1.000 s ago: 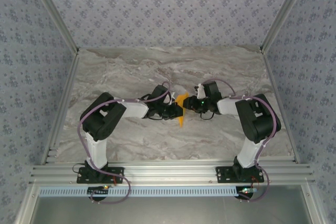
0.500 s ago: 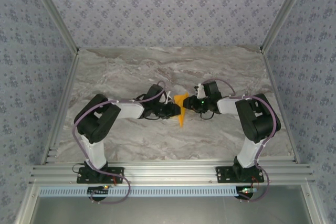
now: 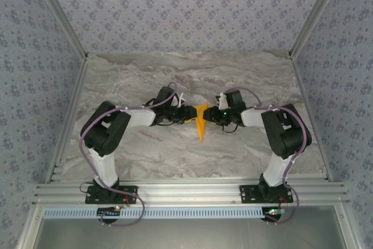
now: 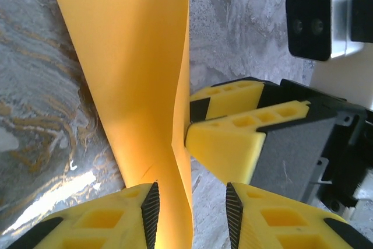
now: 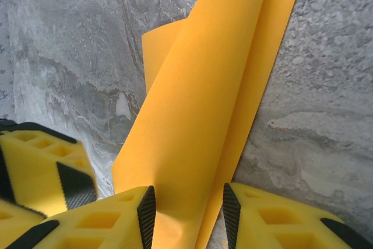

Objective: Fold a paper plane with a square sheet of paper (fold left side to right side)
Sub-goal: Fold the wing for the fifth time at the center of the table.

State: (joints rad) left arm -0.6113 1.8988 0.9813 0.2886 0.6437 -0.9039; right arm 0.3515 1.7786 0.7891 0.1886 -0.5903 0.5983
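The orange paper plane [image 3: 201, 125], a narrow folded dart, lies mid-table with its sharp nose toward the near edge. My left gripper [image 3: 189, 116] sits at its left side. In the left wrist view that gripper [image 4: 192, 214] is open: a strip of the paper [image 4: 134, 74] runs between the jaws, near the left pad, with a gap to the right pad. From the right, my right gripper [image 3: 211, 115] meets the plane. Its jaws [image 5: 185, 214] are partly open around the folded paper [image 5: 204, 97], and its yellow fingers [image 4: 233, 138] press the flap's edge.
The grey marble table [image 3: 145, 80] is bounded by aluminium rails at the sides and front, with patterned walls at the back and sides. The right wrist's camera block [image 4: 317, 21] hangs close above the right gripper. A left finger [image 5: 46, 167] sits beside the right jaws.
My left gripper has opened off the paper and drawn back to the left, with its elbow swinging left too. The right gripper and the plane have stayed put.
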